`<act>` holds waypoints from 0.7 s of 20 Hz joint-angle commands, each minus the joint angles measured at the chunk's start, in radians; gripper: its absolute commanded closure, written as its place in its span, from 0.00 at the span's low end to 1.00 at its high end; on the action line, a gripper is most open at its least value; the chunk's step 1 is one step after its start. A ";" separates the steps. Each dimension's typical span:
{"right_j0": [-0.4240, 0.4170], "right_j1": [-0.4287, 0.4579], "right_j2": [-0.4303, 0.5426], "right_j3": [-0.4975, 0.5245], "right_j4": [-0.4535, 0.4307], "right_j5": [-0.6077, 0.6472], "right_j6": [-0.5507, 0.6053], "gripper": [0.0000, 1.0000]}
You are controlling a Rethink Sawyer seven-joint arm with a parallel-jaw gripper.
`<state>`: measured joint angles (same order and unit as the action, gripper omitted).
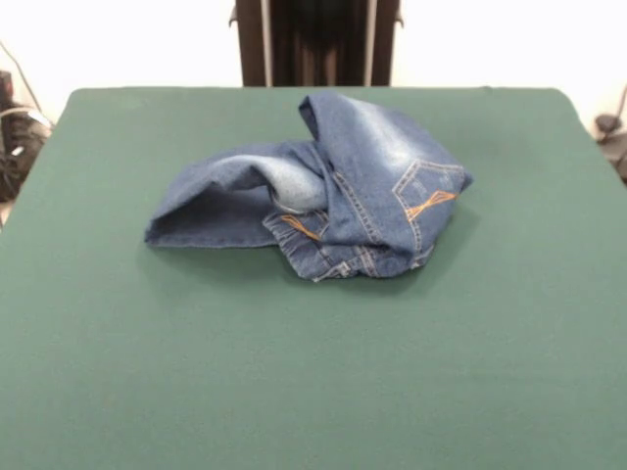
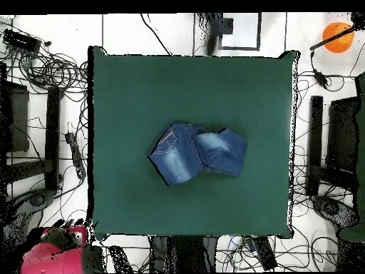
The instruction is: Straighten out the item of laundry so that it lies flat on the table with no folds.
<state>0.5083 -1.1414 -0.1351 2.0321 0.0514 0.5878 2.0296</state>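
Observation:
The blue denim jeans (image 1: 333, 191) lie crumpled in a heap on the far middle of the green table (image 1: 313, 372). They are folded over themselves, with a leg opening towards the left and a stitched orange-thread pocket on the right in the front view. In the overhead view the jeans (image 2: 198, 153) sit near the centre of the table (image 2: 142, 93). The gripper shows only in the overhead view, at the bottom left. The red arm (image 2: 53, 253) is drawn back off the table's bottom left corner in the overhead view.
The robot's pedestal (image 1: 315, 41) stands behind the table's far edge. Cables and stands (image 2: 43, 78) lie on the floor around the table, and an orange ball (image 2: 337, 36) sits at the top right of the overhead view.

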 commanded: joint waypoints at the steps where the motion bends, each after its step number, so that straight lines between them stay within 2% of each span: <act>1: 0.025 0.082 -0.012 -0.061 0.038 0.116 0.300 0.00; 9: -0.007 0.066 -0.002 -0.038 0.024 0.106 0.261 0.00; 14: -0.087 0.046 0.020 0.014 0.014 0.059 0.144 0.00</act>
<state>0.4885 -1.1461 -0.1396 1.9835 0.0524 0.6009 2.0740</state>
